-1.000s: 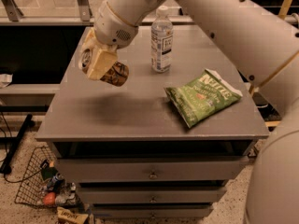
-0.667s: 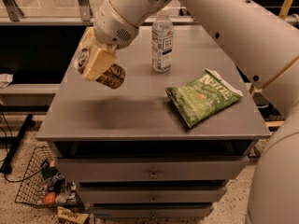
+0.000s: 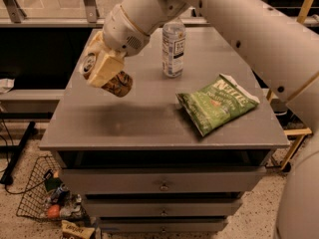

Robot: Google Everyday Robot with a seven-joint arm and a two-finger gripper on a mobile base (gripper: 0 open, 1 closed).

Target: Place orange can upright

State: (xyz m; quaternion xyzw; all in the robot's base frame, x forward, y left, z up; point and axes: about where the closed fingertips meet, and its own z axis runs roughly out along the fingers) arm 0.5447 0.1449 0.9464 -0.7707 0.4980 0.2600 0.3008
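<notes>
One tool [image 3: 103,70] pinches the orange can [image 3: 118,84], held tilted above the left side of the table [image 3: 149,121].

A grey counter [image 3: 149,121] with drawers [image 3: 124,180] stacked beneath it is set on a speckled floor [image 3: 249,215]. A wire basket [image 3: 30,205] filled with odds and ends is placed on the floor by its lower left corner, and a black cable [image 3: 15,151] is trailed nearby. A pale wooden frame [image 3: 294,133] is seen at the right edge. The gripper [image 3: 105,73] is held above the counter's left side
</notes>
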